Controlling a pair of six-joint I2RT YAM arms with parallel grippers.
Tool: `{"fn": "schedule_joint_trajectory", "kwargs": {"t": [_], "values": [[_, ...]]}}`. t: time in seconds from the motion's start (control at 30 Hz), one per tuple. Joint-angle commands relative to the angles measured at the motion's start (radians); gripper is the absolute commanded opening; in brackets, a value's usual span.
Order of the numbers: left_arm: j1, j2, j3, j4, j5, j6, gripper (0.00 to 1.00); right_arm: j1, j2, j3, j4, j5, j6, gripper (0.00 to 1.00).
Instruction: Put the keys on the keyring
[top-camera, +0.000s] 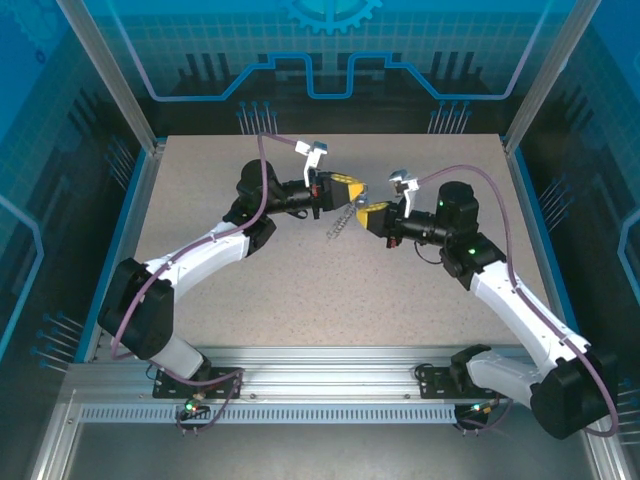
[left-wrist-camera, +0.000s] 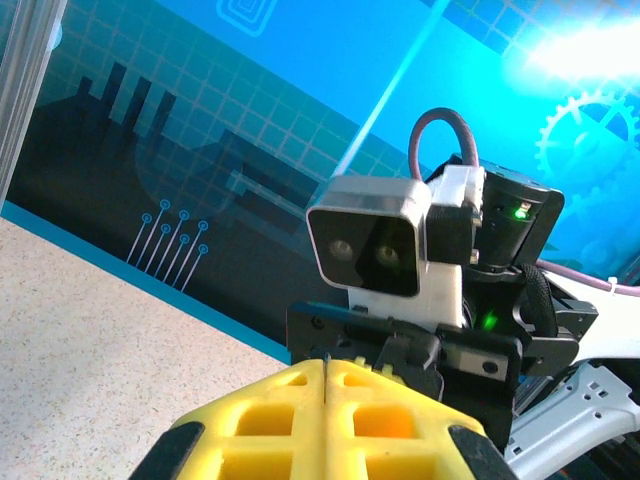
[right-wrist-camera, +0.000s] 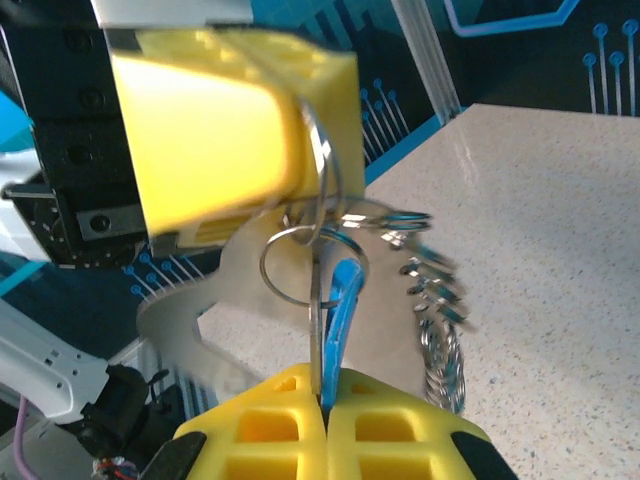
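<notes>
In the right wrist view my right gripper (right-wrist-camera: 325, 388) is shut on the key (right-wrist-camera: 338, 305), whose blue head and silver blade stick up edge-on from between the yellow fingers. Just above, my left gripper (right-wrist-camera: 300, 150) is shut on the keyring (right-wrist-camera: 318, 175). A small silver ring (right-wrist-camera: 285, 262) hangs at the key's tip, and the chain (right-wrist-camera: 438, 315) dangles to the right. From above, the left gripper (top-camera: 347, 187) and right gripper (top-camera: 370, 213) meet mid-table with the chain (top-camera: 339, 222) hanging between them. In the left wrist view the fingertips (left-wrist-camera: 300, 385) are pressed together on the thin keyring.
The speckled table (top-camera: 300, 290) lies under both arms. Blue panels and aluminium posts (top-camera: 108, 70) wall the table on three sides. The right arm's wrist camera (left-wrist-camera: 375, 250) faces my left gripper at close range.
</notes>
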Motion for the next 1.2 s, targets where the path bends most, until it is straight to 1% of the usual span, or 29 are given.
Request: {"fn": "schedule_joint_trajectory", "kwargs": {"t": [0.0,0.27,0.37,0.4,0.43,0.47,0.67,0.77,0.87,1.07,1.17], "values": [[-0.001,-0.019,0.0,0.059,-0.039,0.003,0.0,0.049,0.025,0.04,-0.061,-0.023,-0.053,0.0],[0.0,-0.02,-0.006,0.059,-0.039,-0.001,0.0,0.057,0.051,0.046,-0.057,0.007,-0.047,0.0],[-0.001,-0.024,-0.011,0.059,-0.045,0.0,0.0,0.046,0.035,0.045,-0.078,0.027,-0.048,0.3],[-0.001,-0.025,-0.012,0.06,-0.048,0.0,0.0,0.037,0.023,0.039,-0.084,0.03,-0.045,0.37],[-0.001,-0.027,-0.015,0.062,-0.053,0.0,0.0,0.027,0.01,0.033,-0.088,0.029,-0.044,0.41],[0.0,-0.028,-0.017,0.065,-0.054,-0.002,0.0,0.014,-0.006,0.026,-0.094,0.025,-0.041,0.43],[-0.001,-0.03,-0.032,0.118,-0.071,-0.03,0.0,-0.086,-0.132,-0.037,-0.131,-0.016,-0.022,0.44],[0.0,-0.025,-0.045,0.175,-0.085,-0.059,0.0,-0.129,-0.182,-0.045,-0.11,-0.031,0.008,0.43],[-0.001,-0.014,-0.049,0.221,-0.092,-0.089,0.0,-0.146,-0.187,-0.026,-0.066,-0.029,0.05,0.43],[-0.001,-0.004,-0.061,0.268,-0.117,-0.121,0.0,-0.147,-0.111,0.009,0.147,-0.001,0.21,0.44],[-0.001,-0.006,-0.069,0.279,-0.136,-0.13,0.0,-0.142,-0.063,0.009,0.275,0.005,0.297,0.47]]}}
